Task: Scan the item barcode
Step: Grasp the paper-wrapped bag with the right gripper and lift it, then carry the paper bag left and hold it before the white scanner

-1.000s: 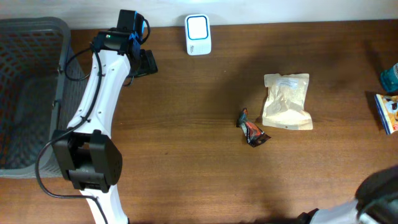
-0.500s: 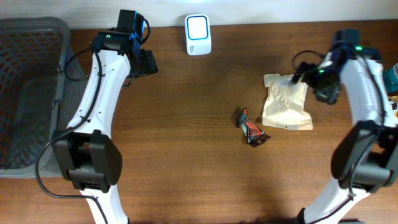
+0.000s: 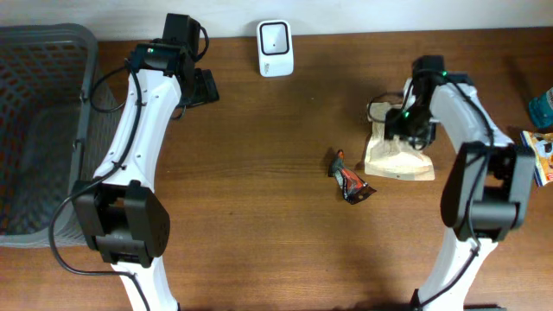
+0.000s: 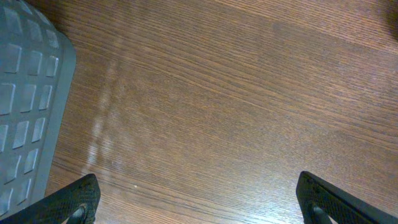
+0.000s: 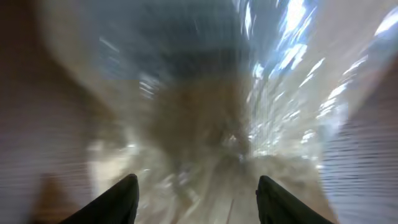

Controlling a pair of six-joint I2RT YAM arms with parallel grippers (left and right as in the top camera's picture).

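A cream plastic pouch (image 3: 402,160) lies on the wooden table at the right, with a small dark crumpled wrapper (image 3: 350,183) to its left. The white barcode scanner (image 3: 275,47) stands at the back edge. My right gripper (image 3: 404,125) is down over the pouch's upper part. In the right wrist view its fingers (image 5: 198,183) stand apart, with the blurred pouch (image 5: 205,124) filling the space between and beyond them; contact is not clear. My left gripper (image 3: 206,86) hovers at the back left, wide open over bare wood (image 4: 198,186).
A grey mesh basket (image 3: 43,130) fills the far left; its corner (image 4: 25,93) shows in the left wrist view. A teal item (image 3: 543,105) and a colourful box (image 3: 540,155) sit at the right edge.
The right arm came in from the lower right, swung over the pouch and dropped onto its upper part, its jaws narrowing. The left arm has not moved.
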